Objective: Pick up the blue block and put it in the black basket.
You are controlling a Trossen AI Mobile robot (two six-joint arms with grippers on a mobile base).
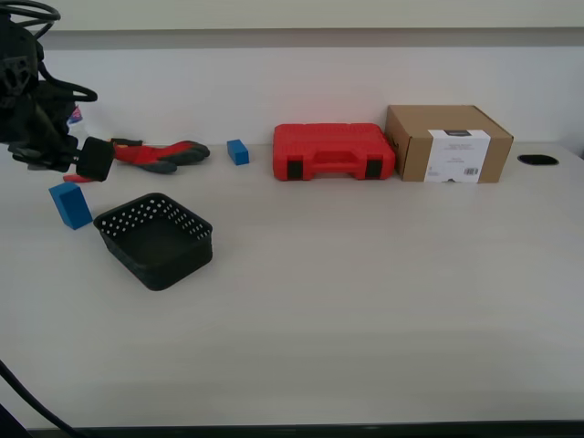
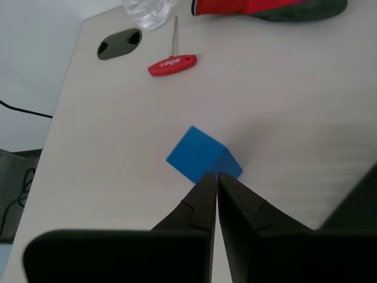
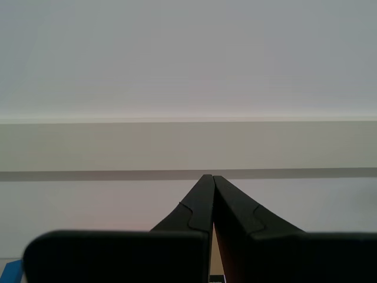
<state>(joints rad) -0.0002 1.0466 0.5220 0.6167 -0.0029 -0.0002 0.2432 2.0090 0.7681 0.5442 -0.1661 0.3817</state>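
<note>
The blue block (image 1: 70, 204) stands on the white table at the exterior view's left, just beside the black basket (image 1: 155, 239), which is empty. My first gripper (image 1: 92, 161) hangs above and a little behind the block, its jaws shut and holding nothing. In the first wrist view the block (image 2: 200, 154) lies just beyond the closed tips of my first gripper (image 2: 215, 175), apart from them. My second gripper (image 3: 212, 177) is shut and empty and faces a blank wall. It does not show in the exterior view.
A smaller blue block (image 1: 238, 151), a red and grey work glove, a red case (image 1: 333, 151) and a cardboard box (image 1: 447, 143) line the back of the table. A red T-handle key (image 2: 172, 63), a bottle (image 2: 146, 12) and a cable hole (image 2: 119, 43) lie near the block.
</note>
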